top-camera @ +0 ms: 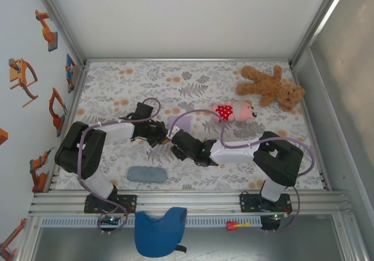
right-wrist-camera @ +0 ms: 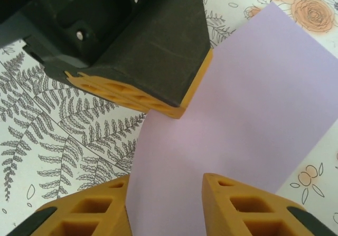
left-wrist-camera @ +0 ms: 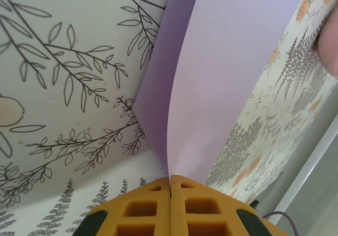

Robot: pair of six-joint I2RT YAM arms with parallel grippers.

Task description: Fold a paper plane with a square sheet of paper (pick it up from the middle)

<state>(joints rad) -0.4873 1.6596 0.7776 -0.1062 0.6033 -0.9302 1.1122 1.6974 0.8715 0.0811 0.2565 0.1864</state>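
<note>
1. The square sheet of paper (top-camera: 180,122) (left-wrist-camera: 222,77) (right-wrist-camera: 248,104) is plain pale lavender with no print. It sits mid-table (top-camera: 111,86) between the two arm tips, just left of a pink doll (top-camera: 235,111).
2. The left jaws are closed tight on one edge of the paper. From that pinch the paper lifts off the table in a soft bend, one face shaded darker than the other.
3. The right jaws stand apart, a finger on each side, with the paper running between them.
4. Its far end lies flat on the flowered table, with straight edges and a clean corner.
</note>
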